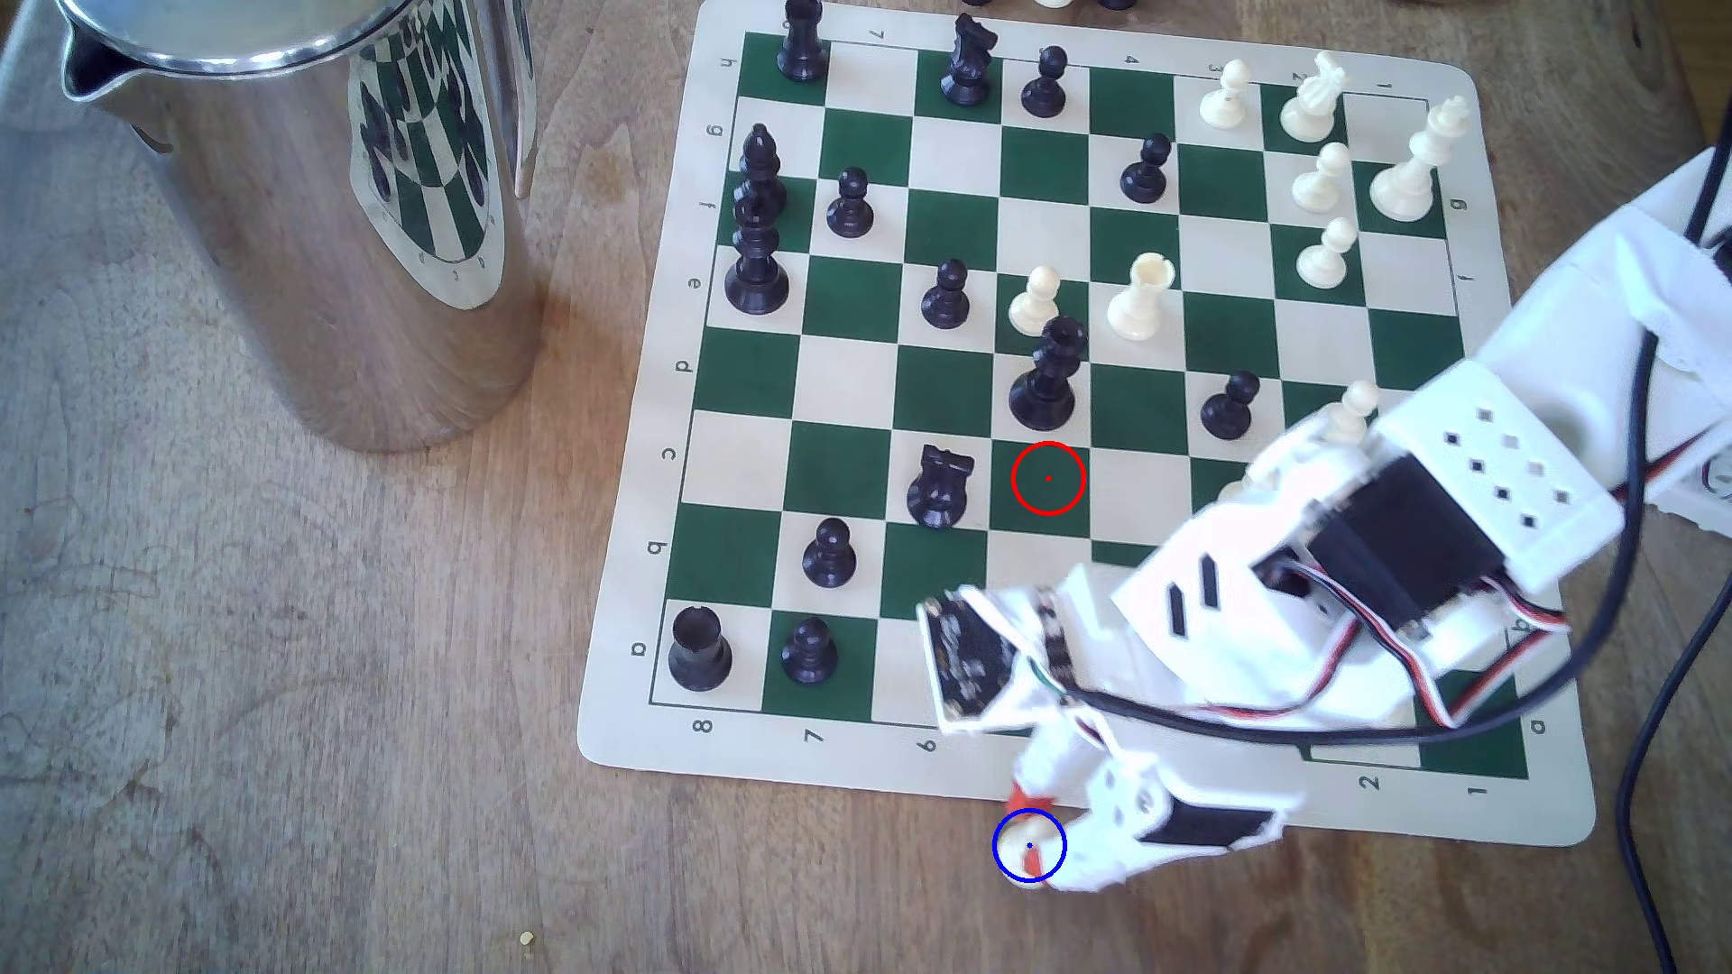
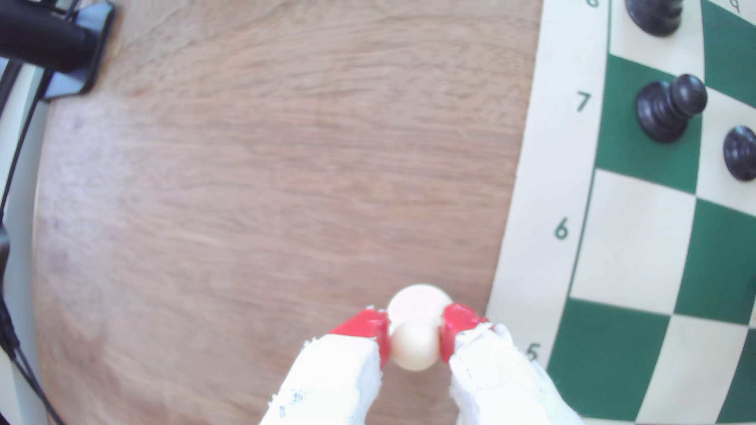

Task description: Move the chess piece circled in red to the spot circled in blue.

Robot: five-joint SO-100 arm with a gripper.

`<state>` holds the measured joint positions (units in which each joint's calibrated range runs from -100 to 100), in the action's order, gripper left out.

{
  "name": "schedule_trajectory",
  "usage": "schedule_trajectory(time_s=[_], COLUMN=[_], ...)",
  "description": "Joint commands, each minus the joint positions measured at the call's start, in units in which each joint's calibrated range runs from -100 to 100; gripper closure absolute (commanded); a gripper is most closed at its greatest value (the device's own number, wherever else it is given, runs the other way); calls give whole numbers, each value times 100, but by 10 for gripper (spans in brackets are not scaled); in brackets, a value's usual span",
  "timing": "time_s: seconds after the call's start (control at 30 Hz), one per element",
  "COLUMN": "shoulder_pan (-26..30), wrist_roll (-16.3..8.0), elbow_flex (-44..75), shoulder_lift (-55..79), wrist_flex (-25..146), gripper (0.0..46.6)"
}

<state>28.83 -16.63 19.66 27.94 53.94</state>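
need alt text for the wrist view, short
The white claw with red fingertip pads grips the ball head of a small cream-white plastic pawn over the bare tan wooden table, just off the edge of the green-and-cream chess mat. Black pawns stand on the mat near the 7 label.

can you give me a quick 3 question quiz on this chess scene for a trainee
1. True or false: the gripper is shut on the white pawn.
2. The blue ring lies: A) on the chess mat, B) on bare wooden table, C) by the steel jug.
3. What stands inside the red ring?

Key: 1 true; 2 B; 3 nothing, just a green square.
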Motion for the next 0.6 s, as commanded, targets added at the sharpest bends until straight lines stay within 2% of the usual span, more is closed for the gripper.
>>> schedule_trajectory(time_s=[0.0, 0.43, 0.5, 0.57], shoulder_pan=[-79, -25, -9, -9], wrist_roll=[49, 44, 49, 49], elbow_flex=[537, 491, 491, 491], shoulder_lift=[-103, -86, -95, -95], wrist_flex=[-87, 322, 363, 371], gripper=[464, 464, 453, 417])
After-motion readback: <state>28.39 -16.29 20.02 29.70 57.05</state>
